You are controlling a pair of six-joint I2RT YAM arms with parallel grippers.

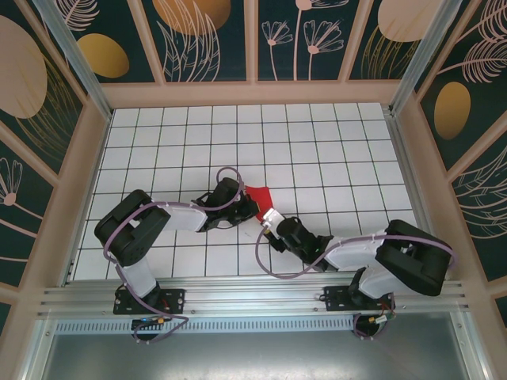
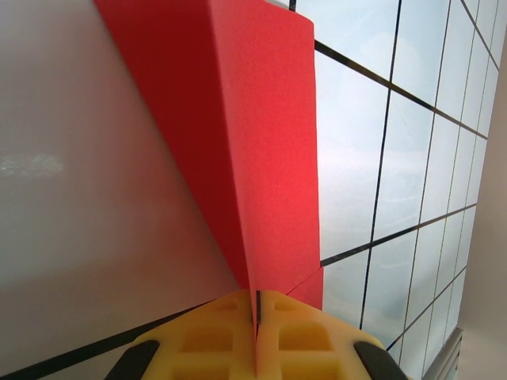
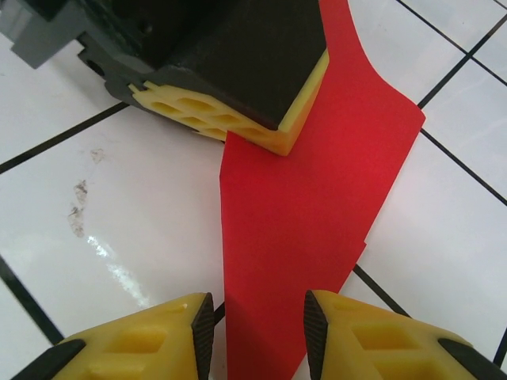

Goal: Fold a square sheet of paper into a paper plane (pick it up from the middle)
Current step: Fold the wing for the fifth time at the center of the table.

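Fingers [image 3: 150, 344] of your right gripper [image 3: 253, 321] stand parted on either side of the narrow near end of the folded red paper [image 3: 309, 206], gripping nothing, seemingly placed to pinch or press the next crease. Beyond them the paper lies near the middle of the white grid table [image 1: 333, 150]. Partway along its left edge your left gripper [image 2: 257, 348] is clamped tight on the raised fold, likely anchoring it so the sheet cannot slide.

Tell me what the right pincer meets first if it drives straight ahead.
The paper lies between the right pincer's open fingers. Straight ahead, the first solid thing looks like the left pincer, shut on that paper. Depth is hard to judge, but it seems close.
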